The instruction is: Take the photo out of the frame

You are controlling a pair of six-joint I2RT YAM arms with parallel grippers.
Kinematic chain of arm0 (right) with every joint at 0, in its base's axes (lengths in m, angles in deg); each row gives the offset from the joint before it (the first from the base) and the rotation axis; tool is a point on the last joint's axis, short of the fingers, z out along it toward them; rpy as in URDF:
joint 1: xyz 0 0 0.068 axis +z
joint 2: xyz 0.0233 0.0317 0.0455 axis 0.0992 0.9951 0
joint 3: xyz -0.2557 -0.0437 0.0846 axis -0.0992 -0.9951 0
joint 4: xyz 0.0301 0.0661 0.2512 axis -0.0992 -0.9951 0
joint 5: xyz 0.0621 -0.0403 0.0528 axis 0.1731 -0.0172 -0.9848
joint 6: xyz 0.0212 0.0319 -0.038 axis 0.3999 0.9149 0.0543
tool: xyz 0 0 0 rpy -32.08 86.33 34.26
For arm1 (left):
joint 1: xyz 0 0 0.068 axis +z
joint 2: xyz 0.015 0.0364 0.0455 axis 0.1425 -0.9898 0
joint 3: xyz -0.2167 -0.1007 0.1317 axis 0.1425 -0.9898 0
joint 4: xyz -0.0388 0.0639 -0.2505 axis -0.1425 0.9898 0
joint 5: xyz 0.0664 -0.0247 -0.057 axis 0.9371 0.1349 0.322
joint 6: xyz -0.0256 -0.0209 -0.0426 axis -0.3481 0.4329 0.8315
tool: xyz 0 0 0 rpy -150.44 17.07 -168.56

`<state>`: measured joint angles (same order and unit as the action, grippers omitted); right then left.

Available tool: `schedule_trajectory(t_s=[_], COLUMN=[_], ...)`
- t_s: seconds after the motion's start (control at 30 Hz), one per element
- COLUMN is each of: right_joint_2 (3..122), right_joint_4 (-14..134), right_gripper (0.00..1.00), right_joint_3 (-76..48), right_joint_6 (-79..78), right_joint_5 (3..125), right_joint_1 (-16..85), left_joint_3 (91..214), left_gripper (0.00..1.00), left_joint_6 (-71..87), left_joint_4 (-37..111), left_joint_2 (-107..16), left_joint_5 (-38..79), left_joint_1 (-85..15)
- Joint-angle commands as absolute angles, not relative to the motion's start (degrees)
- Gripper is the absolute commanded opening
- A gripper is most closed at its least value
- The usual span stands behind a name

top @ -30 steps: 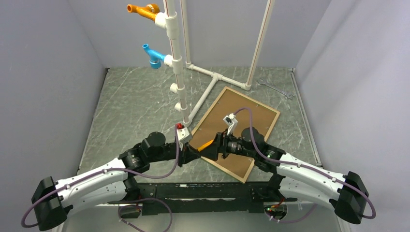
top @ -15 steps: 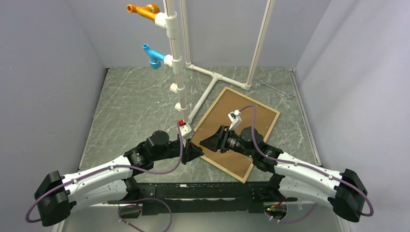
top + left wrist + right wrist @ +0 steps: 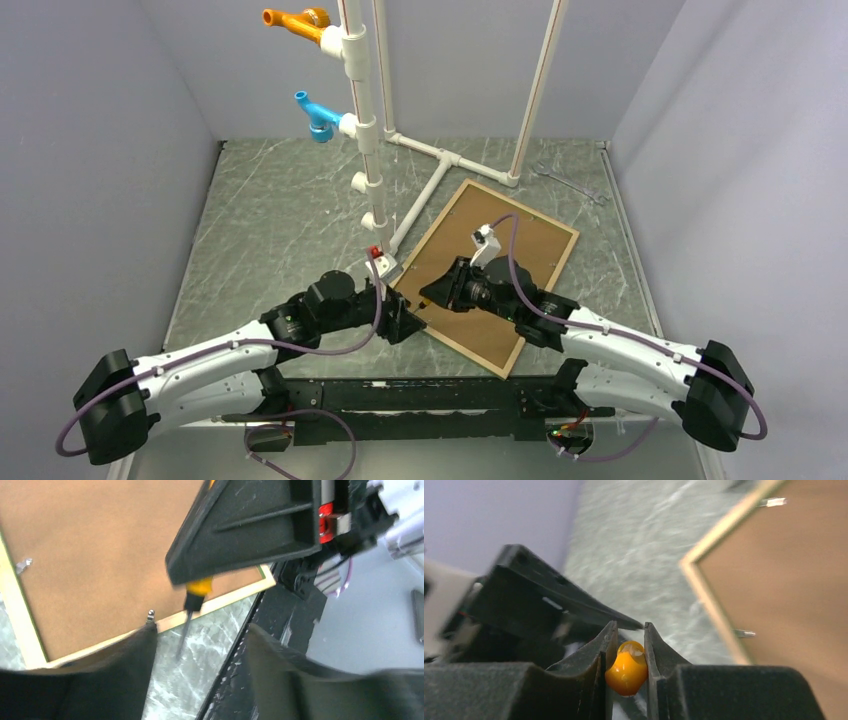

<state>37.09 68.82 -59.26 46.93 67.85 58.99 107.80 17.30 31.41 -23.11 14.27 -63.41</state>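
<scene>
Frame [image 3: 522, 209] lies face down, right of centre in the overhead view, brown backing board [image 3: 530, 250] up. Over its lower-left corner the right gripper [image 3: 630, 627] pinches a screwdriver [image 3: 626, 667] by its orange handle; the left gripper [image 3: 200, 627] faces it, jaws apart, empty.

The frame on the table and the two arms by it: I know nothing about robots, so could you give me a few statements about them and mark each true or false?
1. The frame lies flat with its brown backing facing up. True.
2. The right tool grips a yellow-handled screwdriver. True.
3. The left tool holds the screwdriver too. False: its fingers stand apart, clear of it.
4. A wrench lies on the backing. False: it lies on the table, beyond the frame's far corner.
</scene>
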Motion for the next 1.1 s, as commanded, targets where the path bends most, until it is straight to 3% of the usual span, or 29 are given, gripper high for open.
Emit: schedule_trajectory(t_s=[0.0, 0.1, 0.23, 0.4, 0.63, 1.07], right_joint_2=[36.2, 36.4, 33.8, 33.0, 38.6, 38.9], right_joint_4=[41.5, 25.6, 15.4, 12.7, 7.0, 9.4], right_gripper=[0.00, 0.00, 0.00, 0.00, 0.00, 0.00], right_joint_3=[-50.9, -46.1, -44.4, -45.3, -43.7, -46.0], right_joint_6=[39.8, 39.9, 39.1, 38.8, 44.0, 44.1], right_joint_5=[90.6, 102.5, 109.5, 108.5, 107.5, 103.3], right_joint_1=[57.5, 53.9, 47.9, 42.1, 42.1, 42.4], left_joint_3=[108.3, 107.2, 105.4, 105.3, 108.4, 111.9], left_gripper=[0.97, 0.99, 0.98, 0.85, 0.72, 0.68], left_joint_6=[25.1, 28.3, 30.3, 32.7, 36.2, 36.2], left_joint_4=[35.1, 39.0, 36.2, 27.1, 19.6, 15.4], left_joint_2=[-19.7, -17.6, -18.0, -28.0, -41.5, -51.5], left_joint_5=[27.5, 33.6, 29.6, 18.5, 13.6, 11.8], left_joint_1=[-63.4, -63.3, -63.1, -63.3, -67.4, -70.1])
